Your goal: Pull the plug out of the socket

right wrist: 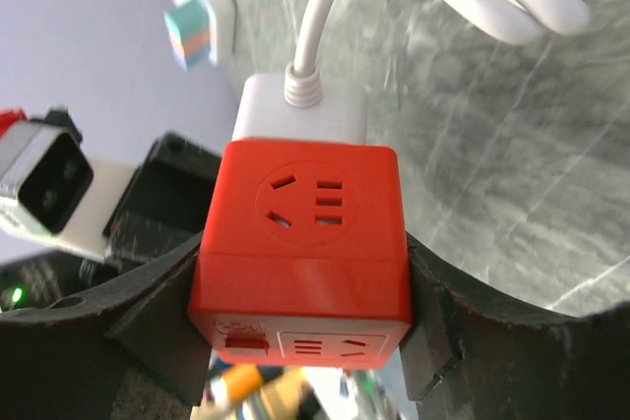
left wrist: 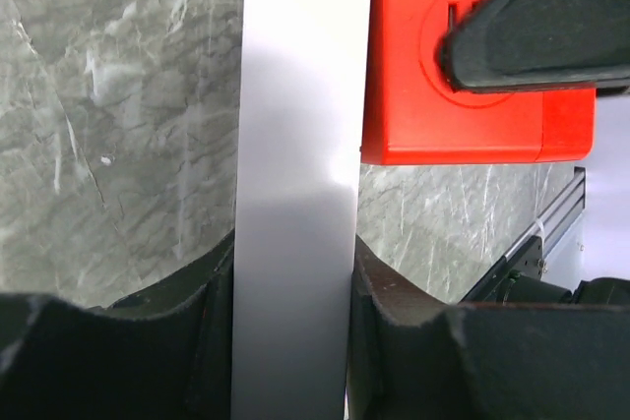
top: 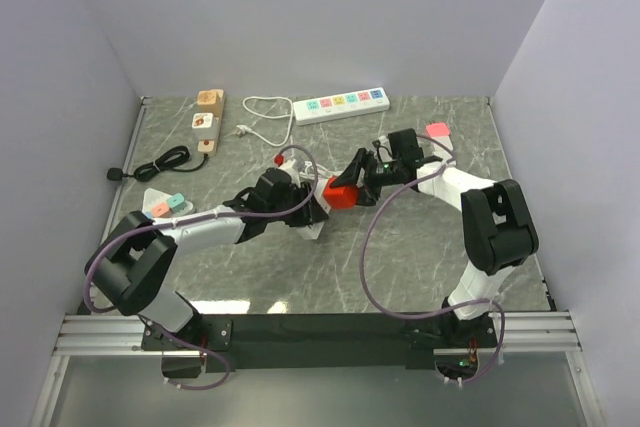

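Observation:
The plug is a red cube on the socket, a white strip from which a white cord leaves. My right gripper is shut on the cube's two sides. In the left wrist view my left gripper is shut on the flat white socket that lies against the cube. From above, the two grippers meet at mid-table. Another plug, small and black on a thin black cord, lies on the table at far left, away from both grippers.
A white power strip with coloured sockets and its coiled white cord lie at the back. A wooden strip sits back left, a pink item back right. A small white block lies by my left arm. Walls enclose three sides.

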`<action>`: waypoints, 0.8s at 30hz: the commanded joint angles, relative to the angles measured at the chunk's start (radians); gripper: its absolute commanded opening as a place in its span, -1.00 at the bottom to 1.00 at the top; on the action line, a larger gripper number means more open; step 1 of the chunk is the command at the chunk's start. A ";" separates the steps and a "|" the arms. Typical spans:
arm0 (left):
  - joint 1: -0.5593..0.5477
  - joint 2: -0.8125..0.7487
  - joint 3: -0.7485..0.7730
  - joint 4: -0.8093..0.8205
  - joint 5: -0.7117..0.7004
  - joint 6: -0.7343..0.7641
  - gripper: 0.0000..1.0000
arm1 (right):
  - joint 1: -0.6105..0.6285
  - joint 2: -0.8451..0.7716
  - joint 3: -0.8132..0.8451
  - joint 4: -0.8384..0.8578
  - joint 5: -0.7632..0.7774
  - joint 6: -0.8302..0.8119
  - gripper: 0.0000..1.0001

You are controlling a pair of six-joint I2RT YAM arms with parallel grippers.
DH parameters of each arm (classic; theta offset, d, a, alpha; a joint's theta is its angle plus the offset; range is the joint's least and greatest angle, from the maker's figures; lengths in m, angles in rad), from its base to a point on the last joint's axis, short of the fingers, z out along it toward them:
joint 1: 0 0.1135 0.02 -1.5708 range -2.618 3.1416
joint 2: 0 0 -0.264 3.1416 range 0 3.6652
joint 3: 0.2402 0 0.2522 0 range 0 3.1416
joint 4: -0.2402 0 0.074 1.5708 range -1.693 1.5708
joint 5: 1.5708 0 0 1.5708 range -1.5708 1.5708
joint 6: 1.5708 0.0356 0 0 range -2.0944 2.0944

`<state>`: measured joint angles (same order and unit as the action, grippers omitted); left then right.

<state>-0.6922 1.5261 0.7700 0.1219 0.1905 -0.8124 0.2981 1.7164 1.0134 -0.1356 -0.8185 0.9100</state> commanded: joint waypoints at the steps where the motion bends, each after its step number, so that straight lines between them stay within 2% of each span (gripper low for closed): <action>1: 0.106 -0.038 -0.078 -0.084 -0.123 -0.027 -0.99 | -0.128 0.014 0.077 -0.145 -0.134 -0.194 -1.00; 4: 0.109 -0.041 -0.068 -0.085 -0.115 -0.027 -0.99 | -0.100 -0.014 0.038 -0.043 -0.098 -0.110 -1.00; 10: 0.109 0.022 0.077 -0.108 -0.095 -0.033 -0.99 | 0.108 -0.104 -0.131 0.223 0.138 0.156 -1.00; 11: 0.109 0.031 0.119 -0.113 -0.094 -0.028 -0.99 | 0.137 -0.104 -0.159 0.273 0.151 0.214 -1.00; 13: 0.109 0.057 0.170 -0.119 -0.097 -0.015 -0.99 | 0.194 -0.080 -0.144 0.289 0.133 0.230 -1.00; 17: 0.120 0.068 0.170 -0.162 -0.105 0.016 -0.99 | 0.155 -0.086 -0.089 0.182 0.093 0.135 -1.00; 20: 0.146 0.036 0.089 -0.143 -0.102 0.024 -0.99 | 0.018 -0.092 0.003 0.003 0.008 -0.012 -1.00; 22: 0.167 0.003 0.010 -0.130 -0.097 0.028 -0.99 | -0.086 -0.063 0.109 -0.183 -0.022 -0.150 -1.00; 24: 0.184 -0.017 -0.035 -0.125 -0.097 0.032 -0.99 | -0.141 -0.046 0.158 -0.301 -0.051 -0.204 -1.00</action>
<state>-0.6243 1.5532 0.8295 0.0837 0.2832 -0.7456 0.3046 1.6928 1.0645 -0.1879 -0.7399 0.9421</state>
